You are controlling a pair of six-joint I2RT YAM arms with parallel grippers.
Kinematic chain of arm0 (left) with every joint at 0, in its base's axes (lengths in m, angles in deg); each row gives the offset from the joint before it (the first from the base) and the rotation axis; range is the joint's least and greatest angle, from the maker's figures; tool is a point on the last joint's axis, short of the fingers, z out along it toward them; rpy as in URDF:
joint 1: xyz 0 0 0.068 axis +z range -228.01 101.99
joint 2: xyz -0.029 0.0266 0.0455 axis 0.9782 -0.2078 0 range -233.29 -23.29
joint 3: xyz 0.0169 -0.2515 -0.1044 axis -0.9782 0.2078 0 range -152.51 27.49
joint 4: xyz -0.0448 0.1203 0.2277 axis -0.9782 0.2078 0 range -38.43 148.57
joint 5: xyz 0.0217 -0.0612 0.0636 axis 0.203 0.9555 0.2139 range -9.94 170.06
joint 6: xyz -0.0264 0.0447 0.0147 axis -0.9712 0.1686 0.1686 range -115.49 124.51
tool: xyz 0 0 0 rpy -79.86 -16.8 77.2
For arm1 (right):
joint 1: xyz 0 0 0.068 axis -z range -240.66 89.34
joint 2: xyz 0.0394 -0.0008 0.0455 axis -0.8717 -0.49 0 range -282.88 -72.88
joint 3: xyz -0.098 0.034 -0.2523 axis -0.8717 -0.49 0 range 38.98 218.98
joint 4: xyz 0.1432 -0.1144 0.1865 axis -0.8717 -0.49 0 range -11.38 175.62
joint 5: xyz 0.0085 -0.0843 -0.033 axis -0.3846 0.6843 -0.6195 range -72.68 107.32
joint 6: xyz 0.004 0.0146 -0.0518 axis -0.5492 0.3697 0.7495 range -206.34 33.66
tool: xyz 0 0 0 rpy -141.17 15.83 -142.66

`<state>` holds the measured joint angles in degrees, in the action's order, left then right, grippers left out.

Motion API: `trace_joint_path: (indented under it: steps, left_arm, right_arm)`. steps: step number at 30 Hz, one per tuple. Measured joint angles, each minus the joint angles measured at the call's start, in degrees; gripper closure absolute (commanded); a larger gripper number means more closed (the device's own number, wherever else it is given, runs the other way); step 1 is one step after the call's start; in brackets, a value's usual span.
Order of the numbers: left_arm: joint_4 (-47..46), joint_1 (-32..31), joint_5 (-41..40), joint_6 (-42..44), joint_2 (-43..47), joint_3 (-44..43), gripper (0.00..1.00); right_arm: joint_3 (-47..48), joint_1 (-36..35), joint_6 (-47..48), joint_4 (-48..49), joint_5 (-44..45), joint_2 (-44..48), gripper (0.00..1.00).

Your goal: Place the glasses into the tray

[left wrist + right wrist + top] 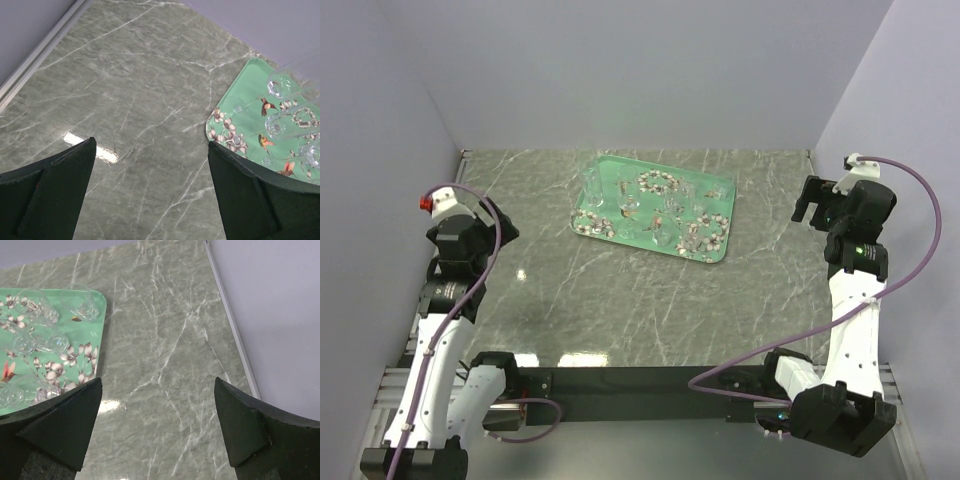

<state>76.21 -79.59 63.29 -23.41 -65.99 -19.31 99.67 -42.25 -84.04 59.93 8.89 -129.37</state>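
The mint-green tray (616, 180) with white blossoms and brown birds lies at the back middle of the table. Several clear glasses (665, 226) are inside it. The left wrist view shows the tray (248, 82) at the right with glasses (279, 85) in it. In the right wrist view the tray (97, 335) is at the left, also with glasses (83, 308) in it. My left gripper (151, 142) hangs open over bare table, left of the tray. To the right of the tray my right gripper (158, 380) is open too, and neither holds anything.
The table is grey-green marble with white veins. Pale walls close it in at the left (30, 30), back and right (280, 315). My left arm (460, 245) and right arm (855, 235) stand near the side walls, well apart from the tray.
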Motion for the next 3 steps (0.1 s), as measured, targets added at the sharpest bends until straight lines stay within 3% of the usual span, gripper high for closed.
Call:
trace_joint_path:
  steps: [3]
  left_arm:
    - [0.0,0.0,0.0,0.3,0.3,0.4,0.01]
  right_arm:
    - [0.0,0.0,-0.1,0.0,0.0,0.0,0.00]
